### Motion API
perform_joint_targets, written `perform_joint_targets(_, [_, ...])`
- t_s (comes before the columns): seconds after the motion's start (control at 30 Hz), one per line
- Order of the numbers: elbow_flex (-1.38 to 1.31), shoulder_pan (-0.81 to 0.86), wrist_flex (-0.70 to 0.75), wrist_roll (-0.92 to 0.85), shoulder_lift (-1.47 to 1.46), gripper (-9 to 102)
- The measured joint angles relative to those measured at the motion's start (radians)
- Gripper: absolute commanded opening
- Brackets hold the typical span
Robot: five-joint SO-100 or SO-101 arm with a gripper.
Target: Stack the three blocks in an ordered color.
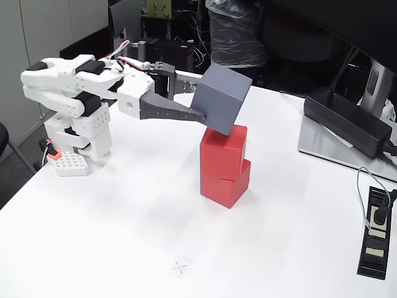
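Two red blocks stand stacked in the middle of the white table, the lower red block (224, 184) under the upper red block (223, 151), slightly offset. A slate grey block (222, 97) hangs tilted just above the upper red one, its lower corner near or touching the red top. My gripper (200, 104) reaches in from the left and is shut on the grey block; one dark finger (170, 112) presses its near left face, the other is behind it.
A black power brick (345, 120) lies on a grey stand at the right. A black power strip (375, 233) with a plug sits at the right edge. A small pencilled cross (180, 267) marks the table front. The arm's white base (75, 139) stands at left.
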Motion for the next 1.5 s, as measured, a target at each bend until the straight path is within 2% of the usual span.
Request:
perform_joint_targets(0.73, [0.002, -0.014, 0.002, -0.011, 0.000, 10])
perform_joint_targets(0.93, [0.002, -0.014, 0.084, -0.091, 0.000, 20])
perform_joint_targets(1.1, [0.002, 0.000, 0.097, -0.104, 0.000, 30])
perform_joint_targets(1.5, [0.000, -0.003, 0.098, -0.104, 0.000, 31])
